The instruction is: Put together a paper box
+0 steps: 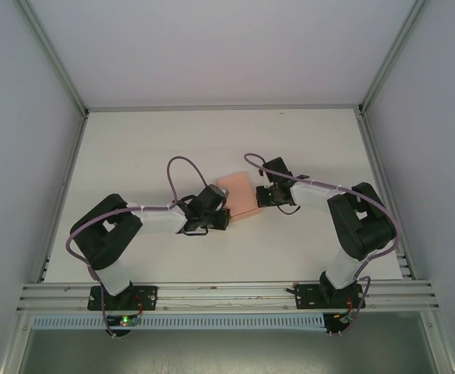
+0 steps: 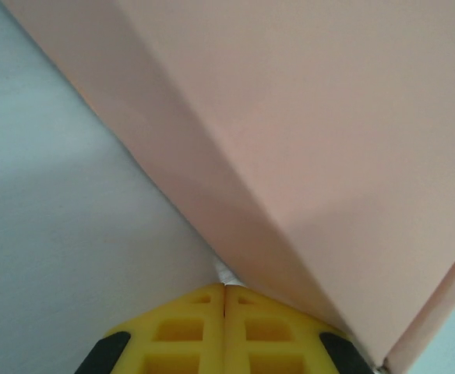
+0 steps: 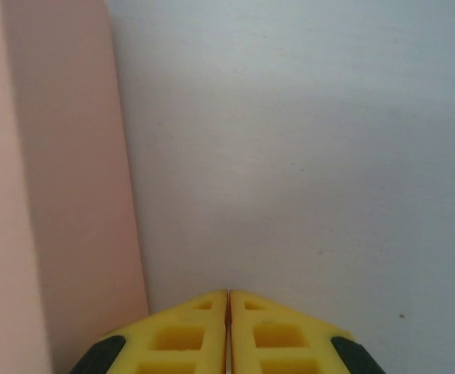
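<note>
1. The box (image 1: 238,195) sits in the middle of the table (image 1: 134,148), between the 2 arms. It looks folded up, with plain pink sides.
2. The left gripper (image 2: 224,290) is pressed together. Its tip is right at the box's bottom edge. It holds nothing that can be seen.
3. The right gripper (image 3: 228,294) is nearly closed. It is just beside the box and holds nothing.
4. The box is thin card, so it is likely light and easy to dent. It may slide when it is pushed.
5. A good place to hold it is likely near an edge or corner, where the card is stiffer. A soft push on 2 sides at once should keep it from sliding.
6. The table is white, flat and smooth.
7. White walls (image 1: 25,117) stand on 3 sides, well apart from the box.
</note>
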Controlling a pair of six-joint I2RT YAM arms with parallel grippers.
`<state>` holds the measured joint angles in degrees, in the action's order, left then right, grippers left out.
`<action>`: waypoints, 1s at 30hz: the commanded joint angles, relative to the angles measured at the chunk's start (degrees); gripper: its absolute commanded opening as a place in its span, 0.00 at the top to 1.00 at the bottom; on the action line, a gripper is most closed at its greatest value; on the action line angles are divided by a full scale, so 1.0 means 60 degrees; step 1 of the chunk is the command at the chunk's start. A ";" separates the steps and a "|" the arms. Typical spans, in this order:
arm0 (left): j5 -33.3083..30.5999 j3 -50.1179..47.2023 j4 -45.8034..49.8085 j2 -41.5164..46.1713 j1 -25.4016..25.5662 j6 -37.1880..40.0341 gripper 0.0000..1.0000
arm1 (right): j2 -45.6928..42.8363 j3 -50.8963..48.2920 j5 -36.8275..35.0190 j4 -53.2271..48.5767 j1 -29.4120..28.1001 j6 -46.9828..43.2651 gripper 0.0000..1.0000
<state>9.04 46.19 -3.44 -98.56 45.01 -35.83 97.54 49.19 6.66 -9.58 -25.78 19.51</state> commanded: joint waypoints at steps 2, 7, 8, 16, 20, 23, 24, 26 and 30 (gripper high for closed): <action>0.0234 0.0282 -0.1187 -0.0584 0.0177 0.0012 1.00 | 0.0143 -0.0356 0.1397 0.0281 -0.0574 0.0404 0.90; -0.0071 0.0289 -0.2783 -0.0847 0.0176 0.0040 1.00 | 0.0318 -0.0318 0.1923 0.0689 -0.0784 0.0627 0.91; -0.0045 0.0305 -0.3094 -0.0932 0.0165 0.0005 1.00 | 0.0353 -0.0306 0.2064 0.0754 -0.0850 0.0653 0.92; -0.0568 0.0453 -0.4051 -0.1076 0.0173 -0.0203 1.00 | 0.0384 -0.0522 0.2343 0.1282 -0.1516 0.1097 0.92; -0.0818 0.0419 -0.3667 -0.0965 0.0166 -0.0227 1.00 | 0.0188 -0.0583 0.1742 0.1168 -0.1430 0.1111 0.92; -0.1335 0.0268 -0.2787 -0.0646 0.0168 -0.0125 1.00 | -0.0243 -0.0546 0.0682 0.0618 -0.1085 0.0921 0.92; -0.1590 0.0152 -0.2446 -0.0456 0.0169 -0.0091 1.00 | -0.0427 -0.0477 0.0304 0.0325 -0.0908 0.0808 0.92; -0.2082 -0.0019 -0.1665 -0.0021 0.0171 0.0010 1.00 | -0.0754 -0.0379 -0.0253 -0.0056 -0.0571 0.0644 0.91; -0.3518 -0.0256 0.0053 0.0830 0.0156 0.0190 0.98 | -0.1221 -0.0146 -0.0861 -0.0482 -0.0045 0.0457 0.87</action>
<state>-1.58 45.47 -5.23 -97.62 46.13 -36.42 92.82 46.98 1.89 -10.13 -27.09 22.57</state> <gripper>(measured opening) 0.056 0.123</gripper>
